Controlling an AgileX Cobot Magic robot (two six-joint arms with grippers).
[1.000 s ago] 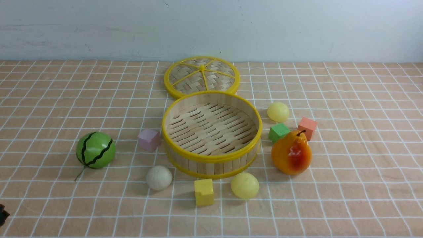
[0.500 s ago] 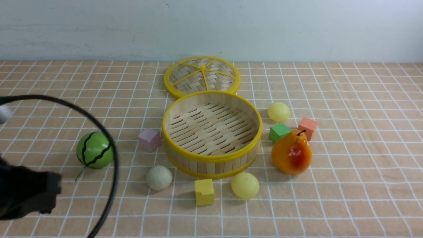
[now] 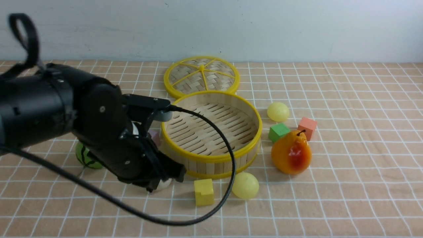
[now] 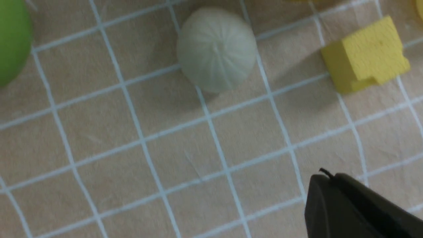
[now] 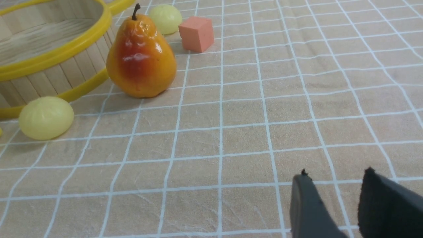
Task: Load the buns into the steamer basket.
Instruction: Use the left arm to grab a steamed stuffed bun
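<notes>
The steamer basket (image 3: 211, 165) held nothing. The off-white bun (image 4: 216, 49) sat at its 7 o'clock by the left gripper (image 3: 165, 180), which was shut and empty. The near yellow bun (image 3: 245, 185) lay at 5 and the far yellow bun (image 3: 278, 111) at 2. The right gripper (image 5: 335, 175) stood slightly parted, empty.

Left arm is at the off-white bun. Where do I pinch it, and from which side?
Probably best from straight above, closing across the widest part of the off-white bun, low on its dome. It sits upright, pleats up, and is round, so any angle should work. The yellow cube stands apart, leaving room.
</notes>
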